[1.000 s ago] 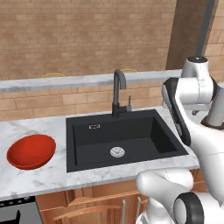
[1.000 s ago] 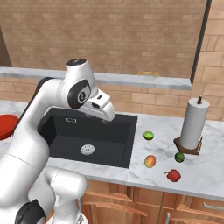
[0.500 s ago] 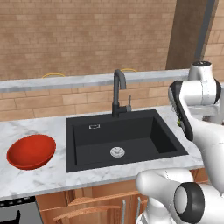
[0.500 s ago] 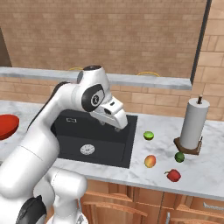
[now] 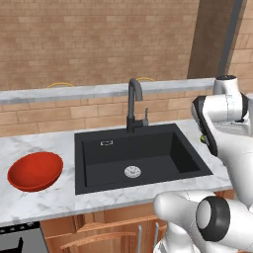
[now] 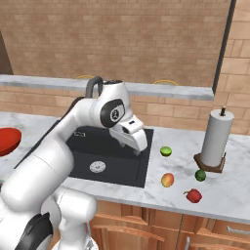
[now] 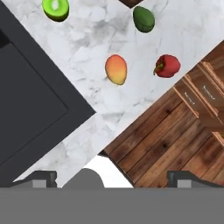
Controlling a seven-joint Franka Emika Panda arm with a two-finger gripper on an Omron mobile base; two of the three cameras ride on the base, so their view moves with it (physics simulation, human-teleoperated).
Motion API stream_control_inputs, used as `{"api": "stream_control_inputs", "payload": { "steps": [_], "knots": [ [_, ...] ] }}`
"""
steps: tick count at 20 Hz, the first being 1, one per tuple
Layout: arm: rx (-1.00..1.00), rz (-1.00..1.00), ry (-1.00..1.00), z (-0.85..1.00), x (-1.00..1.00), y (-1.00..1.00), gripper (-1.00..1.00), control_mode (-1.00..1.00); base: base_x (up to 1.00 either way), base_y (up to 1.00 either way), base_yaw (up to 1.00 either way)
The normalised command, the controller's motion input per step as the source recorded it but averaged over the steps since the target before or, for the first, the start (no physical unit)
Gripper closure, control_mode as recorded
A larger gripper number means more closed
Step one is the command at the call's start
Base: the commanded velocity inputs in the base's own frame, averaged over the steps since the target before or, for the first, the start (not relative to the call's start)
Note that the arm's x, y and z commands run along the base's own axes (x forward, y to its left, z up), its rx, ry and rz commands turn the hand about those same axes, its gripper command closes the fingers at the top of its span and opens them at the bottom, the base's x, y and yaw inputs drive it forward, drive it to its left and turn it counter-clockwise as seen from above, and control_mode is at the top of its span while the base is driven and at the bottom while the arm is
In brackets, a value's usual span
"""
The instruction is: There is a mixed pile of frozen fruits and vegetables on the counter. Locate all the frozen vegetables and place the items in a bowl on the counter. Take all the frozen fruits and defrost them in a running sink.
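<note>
Two dark fingertips point(image 7: 43, 178) spread wide at the bottom of the hand view, gripper point(image 7: 111, 179) released and empty, aimed down over the sink's right front corner and the desk point(image 7: 94, 48) beyond. In the right base view, gripper point(image 6: 138, 148) hanging above the right rim of the black sink point(image 6: 93, 149), its finger state not readable there.

Well apart from the fingers on the white marble: orange-yellow fruit with red blush point(image 7: 116, 69) nearest, dull red vegetable point(image 7: 166, 66) just to its side near the desk edge, dark green vegetable point(image 7: 143, 19) farther off, bright yellow-green fruit point(image 7: 55, 8) closest to the sink wall point(image 7: 30, 100). All four apart from one another, none touching.

Same spread from the right base view: yellow-green fruit point(image 6: 166, 151) just beside the sink, orange-yellow fruit point(image 6: 167, 180) in front of it, red vegetable point(image 6: 194, 196) near the front edge, dark green vegetable point(image 6: 200, 175) against the base of the paper towel holder point(image 6: 215, 140).

Across the basin, past the dark gooseneck faucet point(image 5: 133, 105) and silver drain point(image 5: 132, 171), glossy red bowl point(image 5: 35, 171) on the desk's far left, empty.
</note>
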Motion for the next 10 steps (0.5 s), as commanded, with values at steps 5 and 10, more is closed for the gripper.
{"api": "stream_control_inputs", "payload": {
  "steps": [5,10],
  "knots": [
    [0.01,0.0,-0.02,-0.17,0.02,-0.3,-1.0,-1.0,0.0,0.0,0.0],
    [0.02,0.04,-0.01,-0.03,0.09,-0.34,-1.0,-1.0,0.0,0.0,0.0]
  ]
}}
